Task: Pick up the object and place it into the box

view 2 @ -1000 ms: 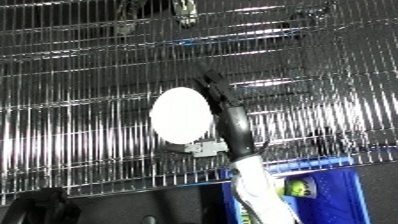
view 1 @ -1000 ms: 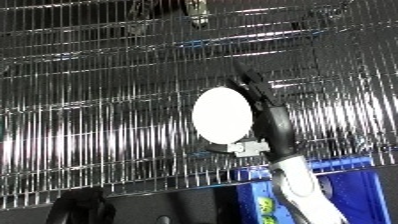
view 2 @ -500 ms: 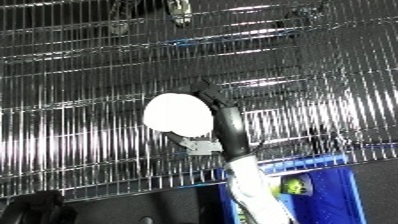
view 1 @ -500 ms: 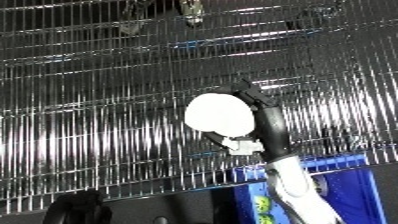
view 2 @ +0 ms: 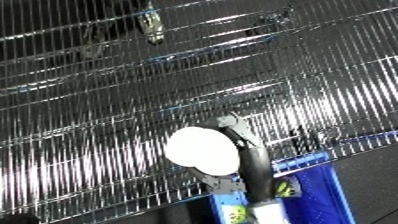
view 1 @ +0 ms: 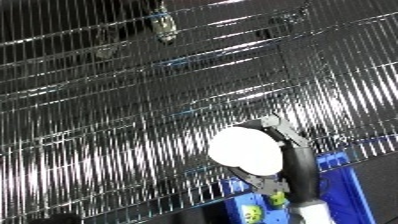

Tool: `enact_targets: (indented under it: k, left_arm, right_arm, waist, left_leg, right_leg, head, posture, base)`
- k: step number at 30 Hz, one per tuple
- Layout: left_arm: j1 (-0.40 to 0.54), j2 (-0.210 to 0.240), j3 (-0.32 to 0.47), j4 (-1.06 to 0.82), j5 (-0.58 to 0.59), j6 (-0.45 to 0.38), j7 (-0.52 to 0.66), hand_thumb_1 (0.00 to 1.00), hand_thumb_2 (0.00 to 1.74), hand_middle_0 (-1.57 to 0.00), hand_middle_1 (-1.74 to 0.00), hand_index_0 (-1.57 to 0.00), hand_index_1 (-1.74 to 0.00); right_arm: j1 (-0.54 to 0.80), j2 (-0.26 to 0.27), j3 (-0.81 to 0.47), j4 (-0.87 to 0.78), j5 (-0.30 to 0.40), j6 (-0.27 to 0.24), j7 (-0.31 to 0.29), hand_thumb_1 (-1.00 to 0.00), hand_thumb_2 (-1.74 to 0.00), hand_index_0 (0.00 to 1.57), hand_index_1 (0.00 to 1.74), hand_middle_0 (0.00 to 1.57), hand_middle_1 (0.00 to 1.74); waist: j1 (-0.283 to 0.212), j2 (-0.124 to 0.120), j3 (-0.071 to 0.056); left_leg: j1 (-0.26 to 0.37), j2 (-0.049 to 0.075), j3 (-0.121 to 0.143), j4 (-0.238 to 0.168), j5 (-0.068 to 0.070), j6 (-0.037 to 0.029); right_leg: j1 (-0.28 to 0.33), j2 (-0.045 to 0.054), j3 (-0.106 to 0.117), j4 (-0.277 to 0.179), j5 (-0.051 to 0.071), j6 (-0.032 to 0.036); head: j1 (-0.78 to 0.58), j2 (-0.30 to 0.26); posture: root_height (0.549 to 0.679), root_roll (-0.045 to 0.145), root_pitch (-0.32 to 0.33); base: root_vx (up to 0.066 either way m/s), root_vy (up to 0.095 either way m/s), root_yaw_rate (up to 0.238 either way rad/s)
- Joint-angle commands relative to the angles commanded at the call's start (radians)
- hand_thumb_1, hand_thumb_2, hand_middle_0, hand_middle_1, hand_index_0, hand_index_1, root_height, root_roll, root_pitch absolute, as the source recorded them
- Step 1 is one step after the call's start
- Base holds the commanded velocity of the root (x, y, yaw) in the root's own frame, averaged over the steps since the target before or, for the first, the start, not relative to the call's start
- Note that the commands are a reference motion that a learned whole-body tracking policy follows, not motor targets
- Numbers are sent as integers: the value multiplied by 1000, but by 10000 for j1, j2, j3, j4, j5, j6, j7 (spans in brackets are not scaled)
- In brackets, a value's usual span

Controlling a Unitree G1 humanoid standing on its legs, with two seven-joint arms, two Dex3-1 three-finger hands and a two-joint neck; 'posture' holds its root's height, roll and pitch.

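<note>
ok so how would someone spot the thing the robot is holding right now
Look across the shiny wire rack that fills the view, down to the blue bin at the bottom. Just above it, the black right hand holds a round white disc-like object, the only plain white shape against the metal wires.

It looks like a shop or stockroom. Rows of shiny wire shelving [view 1: 133,125] fill the view, and a blue bin [view 2: 311,185] with small packaged goods sits below them.
</note>
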Motion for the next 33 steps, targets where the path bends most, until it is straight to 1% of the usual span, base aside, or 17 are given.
enact_targets:
  k: [2, 4, 6, 7, 8, 10, 13, 15, 17, 21, 27, 33]
  left_arm:
    - [85, 77, 121, -76, -10, 45, -109, 1000, 1740, -1570, -1740, -1570, -1740]
    - [134, 148, 235, -127, -35, 103, -217, 1000, 1740, -1570, -1740, -1570, -1740]
    - [141, 201, 317, -144, -89, 183, -284, 1000, 1740, -1570, -1740, -1570, -1740]
    - [142, 211, 341, -140, -123, 219, -296, 1000, 1740, -1570, -1740, -1570, -1740]
    - [155, 198, 362, -111, -163, 241, -299, 1000, 1740, -1570, -1740, -1570, -1740]
    - [212, 98, 393, -17, -235, 234, -299, 1000, 1740, -1570, -1740, -1570, -1740]
    - [374, -166, 385, 74, -275, 72, -248, 1000, 1740, -1570, -1740, -1570, -1740]
    - [510, -326, 357, 49, -271, -105, -229, 1000, 1740, -1570, -1740, -1570, -1740]
    - [614, -428, 352, 25, -301, -269, -250, 1000, 1740, -1570, -1740, -1570, -1740]
    - [721, -548, 410, 90, -420, -480, -292, 1000, 1740, -1570, -1740, -1570, -1740]
    - [947, -761, 522, 201, -425, -723, -322, 1000, 1740, -1570, -1740, -1570, -1740]
    - [1009, -838, 577, 234, -458, -865, -335, 1000, 1740, -1570, -1740, -1570, -1740]
  right_arm:
    - [310, -60, -177, -153, 2, -125, -88, -800, -1392, 1256, 1392, 1256, 1392]
    - [546, -126, -330, -290, 4, -204, -236, -800, -1392, 1256, 1392, 1256, 1392]
    - [666, -225, -432, -411, 26, -184, -425, -800, -1392, 1256, 1392, 1256, 1392]
    - [695, -280, -473, -455, 35, -150, -508, -800, -1392, 1256, 1392, 1256, 1392]
    - [717, -358, -536, -483, 39, -97, -570, -800, -1392, 1256, 1392, 1256, 1392]
    - [800, -554, -731, -521, -28, 17, -615, -800, -1392, 1256, 1392, 1256, 1392]
    - [1112, -941, -1177, -653, -190, 162, -542, -800, -1392, 1256, 1392, 1256, 1392]
    - [1456, -1200, -1545, -806, -202, 192, -485, -800, -1392, 1256, 1392, 1256, 1392]
    - [1811, -1403, -1888, -928, -88, 171, -460, -800, -1392, 1256, 1392, 1256, 1392]
    - [2500, -1627, -2430, -924, 197, 12, -442, -800, -1392, 1256, 1392, 1256, 1392]
    - [3440, -1597, -2967, -670, 496, -371, -270, -800, -1392, 1256, 1392, 1256, 1392]
    - [3924, -1493, -3218, -370, 1151, -762, -74, -800, -1392, 1256, 1392, 1256, 1392]
  waist:
    - [-117, -21, 0]
    - [-246, -44, 0]
    - [-395, -56, 0]
    - [-471, -55, 0]
    - [-570, -41, 0]
    - [-796, 24, 0]
    - [-1166, 202, 0]
    - [-1396, 346, 0]
    - [-1589, 469, 0]
    - [-1937, 631, 0]
    - [-2295, 752, 0]
    - [-2432, 832, 0]
  left_leg:
    - [184, 38, 51, -32, -56, 16]
    - [380, 91, 115, -66, -125, 37]
    - [576, 157, 202, -122, -186, 56]
    - [659, 187, 251, -145, -210, 60]
    - [751, 218, 311, -165, -236, 57]
    - [950, 268, 450, -206, -282, 40]
    - [1246, 311, 673, -330, -308, 0]
    - [1402, 318, 820, -462, -298, -20]
    - [1526, 316, 957, -566, -302, -30]
    - [1765, 324, 1199, -651, -385, -34]
    - [2063, 342, 1456, -742, -496, -2]
    - [2092, 273, 1542, -808, -530, 39]
  right_leg:
    - [185, 25, 80, -138, 37, 17]
    - [381, 45, 170, -306, 87, 37]
    - [566, 67, 255, -466, 129, 47]
    - [644, 78, 294, -526, 143, 47]
    - [723, 88, 340, -571, 146, 39]
    - [872, 99, 455, -634, 133, 19]
    - [1034, 118, 692, -691, 81, -9]
    - [1074, 140, 853, -728, 52, -10]
    - [1092, 153, 970, -781, 43, -10]
    - [1163, 153, 1107, -885, 36, -13]
    - [1262, 162, 1246, -999, 30, 2]
    - [1185, 214, 1339, -1065, 65, 20]
  head:
    - [555, 8]
    - [1317, 131]
    - [2365, 204]
    - [2636, 215]
    - [3253, 224]
    - [3837, 197]
    - [4332, 313]
    - [4730, 472]
    - [5058, 494]
    - [5577, 503]
    - [5704, 543]
    - [5596, 383]
  posture:
    - [621, 54, 137]
    - [624, 54, 129]
    - [626, 56, 120]
    - [627, 57, 116]
    - [628, 59, 111]
    - [629, 65, 101]
    - [631, 74, 90]
    - [631, 79, 89]
    - [632, 83, 90]
    - [634, 91, 91]
    - [636, 99, 91]
    - [636, 101, 99]
  base:
    - [-32, -18, -226]
    - [-36, -19, -246]
    - [-34, 17, -284]
    - [-23, 49, -267]
    - [-9, 107, -322]
    - [18, 161, -333]
    - [39, 195, -321]
    - [18, 173, -246]
    - [-1, 139, -186]
    - [6, 118, -166]
    - [10, 82, -115]
    - [-15, 42, -40]
